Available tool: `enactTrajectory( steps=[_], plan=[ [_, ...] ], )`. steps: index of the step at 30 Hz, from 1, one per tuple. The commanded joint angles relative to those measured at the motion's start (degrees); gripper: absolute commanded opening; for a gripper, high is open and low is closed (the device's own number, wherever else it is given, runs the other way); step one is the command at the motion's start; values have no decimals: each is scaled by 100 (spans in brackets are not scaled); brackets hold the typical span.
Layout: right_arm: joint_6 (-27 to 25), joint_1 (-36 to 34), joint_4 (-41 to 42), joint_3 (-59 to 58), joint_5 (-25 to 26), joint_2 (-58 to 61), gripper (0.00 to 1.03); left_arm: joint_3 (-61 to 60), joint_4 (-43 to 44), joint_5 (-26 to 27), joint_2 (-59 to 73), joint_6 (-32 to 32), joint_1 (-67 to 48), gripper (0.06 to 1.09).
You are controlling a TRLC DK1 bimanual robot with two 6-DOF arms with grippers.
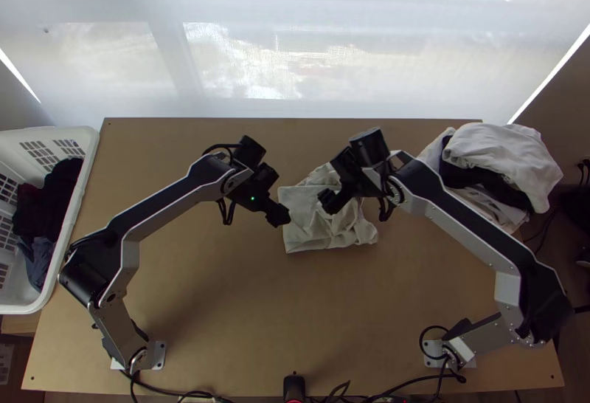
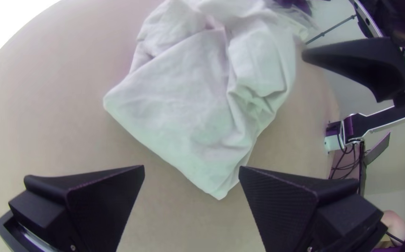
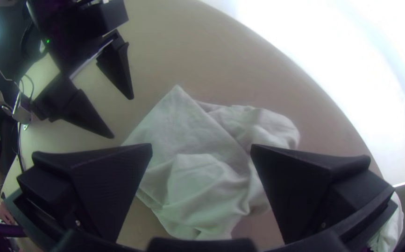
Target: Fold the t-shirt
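A white t-shirt (image 1: 313,229) lies bunched on the table beyond its middle, its left part flatter with a corner, its right part crumpled. At its left edge is my left gripper (image 1: 279,217), and my right gripper (image 1: 327,202) is above its upper middle. In the left wrist view my left gripper (image 2: 192,170) stands open, the cloth (image 2: 179,98) beyond its fingertips. The right wrist view has my right gripper (image 3: 201,149) open above the shirt (image 3: 207,172), nothing held between its fingers.
A white basket (image 1: 74,218) with dark clothes stands at the left edge. White and dark garments (image 1: 505,156) are piled at the back right corner. Bare wooden table (image 1: 280,314) lies between the arms' bases.
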Motion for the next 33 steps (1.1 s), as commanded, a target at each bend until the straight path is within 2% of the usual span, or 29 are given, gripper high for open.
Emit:
enactTrajectory(
  steps=[1, 8, 16, 21, 33],
  plan=[
    [39, 444, 208, -84, 6, 830, 98, -483, 197, -164, 123, 5, -109, 104],
    [-84, -347, 542, -1411, -81, 426, 98, -492, 259, -252, 272, -30, -188, 104],
    [-207, -927, 542, -2369, -231, -760, 98, -386, 197, -279, 219, -65, -197, 104],
    [-189, -945, 445, -2395, -248, -1112, 98, 36, 30, -279, 176, -118, -153, 104],
    [505, -953, 419, -2026, -284, -1428, 98, 1196, 355, -279, 1125, -347, -399, 104]
  ],
)
